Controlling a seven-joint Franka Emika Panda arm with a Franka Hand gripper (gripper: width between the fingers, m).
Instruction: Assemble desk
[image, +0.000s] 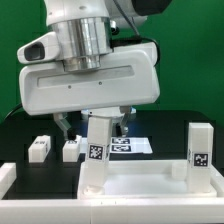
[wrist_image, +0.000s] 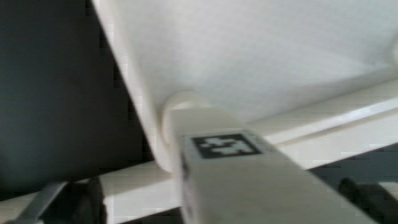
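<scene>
The desk's white panel (image: 150, 186) lies flat at the front; in the wrist view it is the broad white surface (wrist_image: 231, 50). One tagged block leg (image: 95, 152) stands upright on the panel's near corner at the exterior view's left. Its tag also shows in the wrist view (wrist_image: 228, 146). A second leg (image: 200, 150) stands on the right corner. Two loose legs (image: 40, 148) (image: 71, 148) sit on the black table behind. My gripper (image: 93, 128) hangs over the first leg, with its fingers (wrist_image: 45, 205) spread to either side of the leg and a gap on one side.
The marker board (image: 130, 146) lies on the black table behind the panel. A white rail (image: 6, 176) runs along the exterior view's left front. A green wall stands at the back.
</scene>
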